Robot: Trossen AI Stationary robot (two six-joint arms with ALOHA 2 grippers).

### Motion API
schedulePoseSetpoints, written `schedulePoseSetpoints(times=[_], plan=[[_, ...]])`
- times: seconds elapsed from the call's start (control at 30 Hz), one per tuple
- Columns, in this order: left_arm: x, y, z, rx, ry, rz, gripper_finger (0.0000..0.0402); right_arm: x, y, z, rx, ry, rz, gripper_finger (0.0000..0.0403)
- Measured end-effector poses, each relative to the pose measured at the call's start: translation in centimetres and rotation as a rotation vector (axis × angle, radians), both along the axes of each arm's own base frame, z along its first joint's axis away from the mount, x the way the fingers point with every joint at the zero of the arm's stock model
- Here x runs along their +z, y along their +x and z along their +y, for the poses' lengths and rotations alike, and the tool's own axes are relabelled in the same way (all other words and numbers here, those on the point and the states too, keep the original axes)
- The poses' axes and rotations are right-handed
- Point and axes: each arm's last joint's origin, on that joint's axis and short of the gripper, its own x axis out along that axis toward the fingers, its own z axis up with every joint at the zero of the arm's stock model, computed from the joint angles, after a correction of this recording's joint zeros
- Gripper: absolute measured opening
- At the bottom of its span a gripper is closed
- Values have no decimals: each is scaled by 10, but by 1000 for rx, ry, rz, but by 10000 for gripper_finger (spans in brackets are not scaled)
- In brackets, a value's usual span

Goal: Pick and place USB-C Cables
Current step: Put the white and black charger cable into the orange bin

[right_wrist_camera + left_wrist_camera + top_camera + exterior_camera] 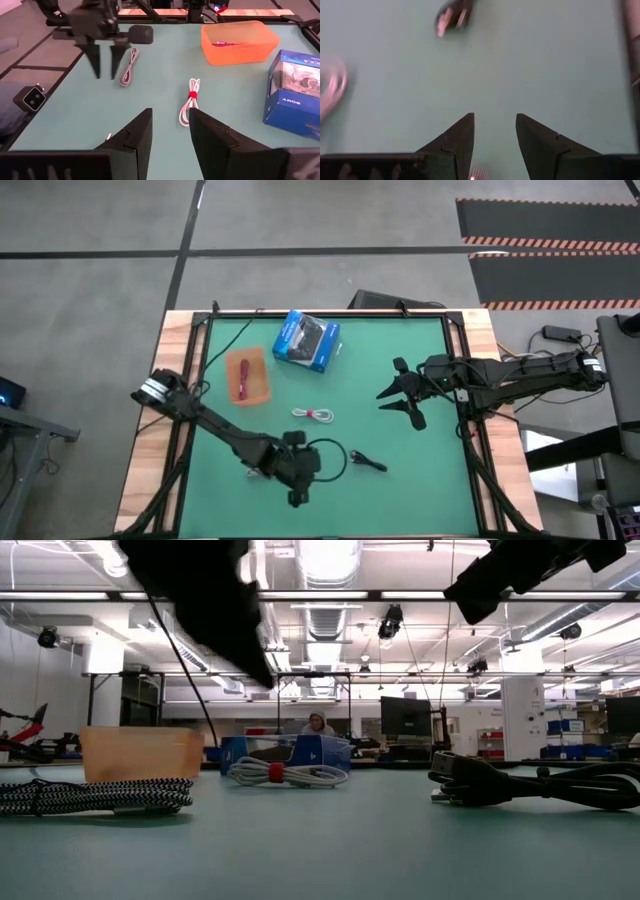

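Observation:
My left gripper (105, 75) is open and points down above the mat near the table's near edge, with the grey braided cable (129, 67) lying just beside it. The left wrist view shows its fingers (495, 130) over bare mat. The black cable (340, 457) lies in a loop right of the left gripper. The white cable with the red tie (313, 415) lies mid-table. The dark red cable (241, 378) lies inside the orange tray (262, 370). My right gripper (400, 395) is open and hovers over the right half, well clear of all cables.
A blue box (307, 341) stands at the far side beside the tray. In the low view the grey cable (95, 795), white cable (288, 773) and black cable (540, 783) all lie flat. A person (318, 723) shows in the room behind. Bare mat lies under the right gripper.

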Motion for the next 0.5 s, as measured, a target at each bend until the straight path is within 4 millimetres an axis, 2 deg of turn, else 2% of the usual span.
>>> schedulePoseSetpoints(times=[0.27,0.5], plan=[[-14,-37,-7,85,3,319,130,-1,0,0,-1,2,5,118],[-23,-46,-7,77,-6,393,130,-2,0,0,-1,2,8,118]])
